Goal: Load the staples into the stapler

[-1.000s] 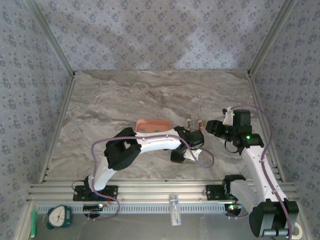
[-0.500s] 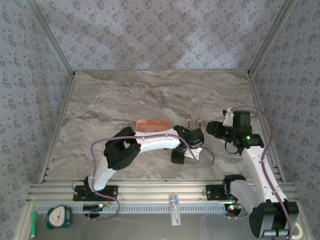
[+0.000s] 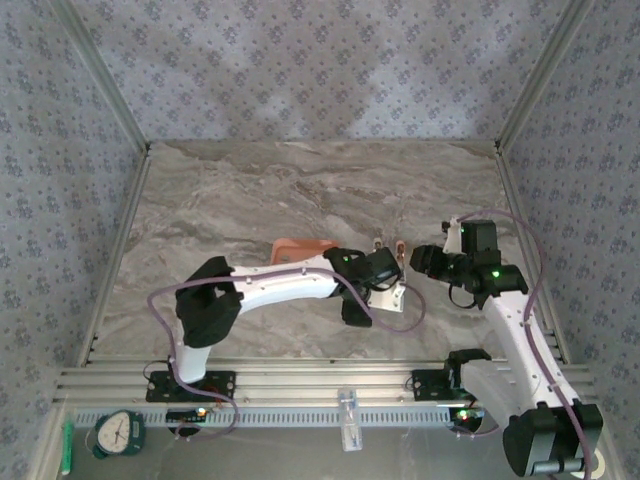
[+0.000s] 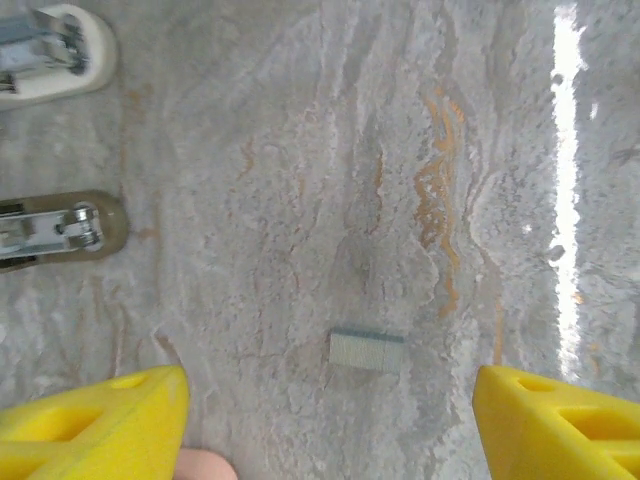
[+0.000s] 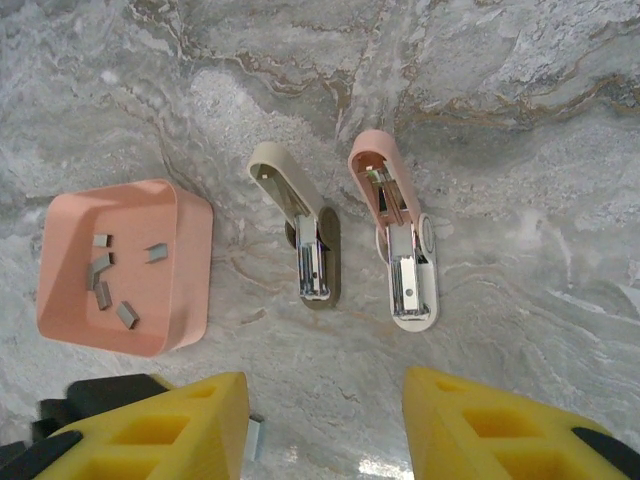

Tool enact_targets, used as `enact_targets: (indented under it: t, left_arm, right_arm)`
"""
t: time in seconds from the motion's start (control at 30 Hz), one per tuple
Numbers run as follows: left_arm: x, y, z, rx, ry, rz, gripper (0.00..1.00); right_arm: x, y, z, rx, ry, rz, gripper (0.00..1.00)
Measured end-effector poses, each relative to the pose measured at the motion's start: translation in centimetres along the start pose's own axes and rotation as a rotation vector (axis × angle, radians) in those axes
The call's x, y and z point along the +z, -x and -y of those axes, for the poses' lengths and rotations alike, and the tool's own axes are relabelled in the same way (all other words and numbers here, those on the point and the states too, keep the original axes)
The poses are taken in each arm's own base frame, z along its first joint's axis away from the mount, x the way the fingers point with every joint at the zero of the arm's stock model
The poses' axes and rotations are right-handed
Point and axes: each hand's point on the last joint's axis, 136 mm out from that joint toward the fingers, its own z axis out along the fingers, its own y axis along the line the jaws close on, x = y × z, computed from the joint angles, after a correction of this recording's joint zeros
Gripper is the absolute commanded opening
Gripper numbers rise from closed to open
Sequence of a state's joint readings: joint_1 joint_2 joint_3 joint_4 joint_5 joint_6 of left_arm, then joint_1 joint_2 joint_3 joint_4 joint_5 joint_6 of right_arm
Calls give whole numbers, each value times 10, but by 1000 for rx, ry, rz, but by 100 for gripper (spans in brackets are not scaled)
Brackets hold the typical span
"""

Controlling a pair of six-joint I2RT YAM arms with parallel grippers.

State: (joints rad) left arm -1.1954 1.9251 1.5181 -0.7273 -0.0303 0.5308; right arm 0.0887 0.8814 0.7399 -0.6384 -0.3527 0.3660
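Left wrist: left pincer (image 4: 330, 390) has spread open over the staples (image 4: 367, 350); right pincer (image 5: 325, 395) stays open.

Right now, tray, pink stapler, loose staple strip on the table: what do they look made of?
The tray looks like moulded plastic: matte salmon, even colour, rounded corners. The stapler has a smooth pink-and-white shell, probably plastic, with a grey shiny inner channel, likely metal. The staple strip is thin, pale grey, straight-edged: metal by the look.

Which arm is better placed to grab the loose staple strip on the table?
Left, likely: the left tool, open, straddles the staple strip; the right tool faces the stapler instead.
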Motion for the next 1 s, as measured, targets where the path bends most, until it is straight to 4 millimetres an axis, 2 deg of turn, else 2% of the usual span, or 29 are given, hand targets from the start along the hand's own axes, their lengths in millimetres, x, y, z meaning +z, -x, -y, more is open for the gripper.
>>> enact_targets:
  t: [0.1,0.27,0.47,0.67,0.87,1.0]
  left_arm:
    - [-11,-2,-2,-47,-2,48,76]
    - [-22,-17,-7,-150,-13,103,76]
    - [-25,-45,-13,-336,-11,115,78]
    - [-39,-82,-21,-551,56,143,80]
    - [-63,-133,-56,-821,194,222,82]
    - [-73,-163,-67,-925,264,258,82]
  right_arm:
    - [0,-6,-4,-15,-2,-29,46]
    - [3,-15,-15,-55,-10,-89,46]
    - [18,-42,-29,-81,-49,-231,45]
    - [37,-81,-44,-68,-123,-377,37]
    - [56,-112,-50,-29,-221,-467,37]
    - [71,-128,-52,-10,-279,-495,36]
